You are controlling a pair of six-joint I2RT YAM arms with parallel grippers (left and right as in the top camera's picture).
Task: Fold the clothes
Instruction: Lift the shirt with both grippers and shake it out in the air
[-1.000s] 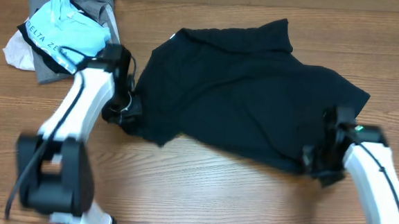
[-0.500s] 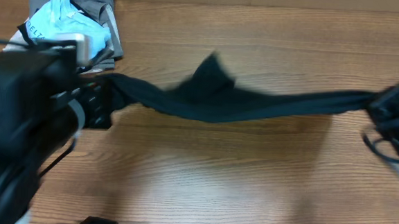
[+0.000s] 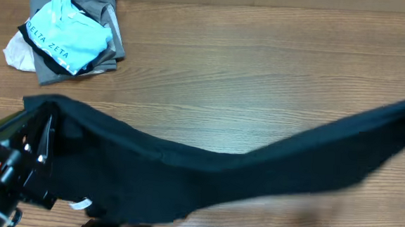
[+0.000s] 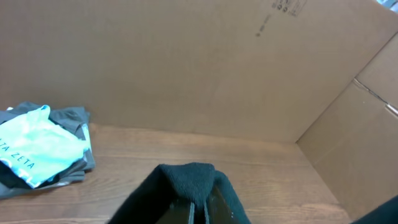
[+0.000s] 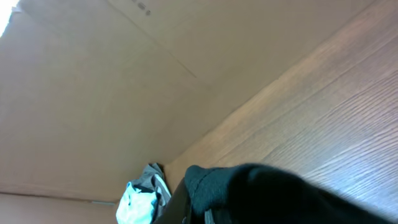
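Supporting surface: the wooden table (image 3: 262, 61) filled the overhead view, with a cardboard wall (image 4: 186, 62) standing behind it at twelve o'clock.
Shirt: the black shirt (image 3: 220, 174) was stretched in a long band from eight o'clock to three o'clock. It was raised at both ends and its middle drooped toward six o'clock. Whether the middle touched the table could not be told.
Pile: a pile (image 3: 50, 72) of folded clothes lay at ten o'clock with a light blue top (image 3: 63, 38) uppermost, apart from the shirt.
Left gripper: the left gripper (image 4: 198, 211), at eight o'clock, had its fingers pressed together on a bunched edge of the shirt.
Right gripper: the right gripper (image 5: 199, 211), out at three o'clock, pinched a fold of the black cloth, which largely covered its fingers.
Tag: a small white tag (image 3: 79, 204) showed at seven o'clock on the shirt's lower edge.
Risk of slipping: each grip looked like a small pinch of soft cloth under tension, so a sharp pull could probably tug an end free.
Risk of creases: the slack middle might land doubled or twisted if the shirt were lowered unevenly.
Risk at the edge: the cloth hanging near six o'clock could end up over the table's near edge.
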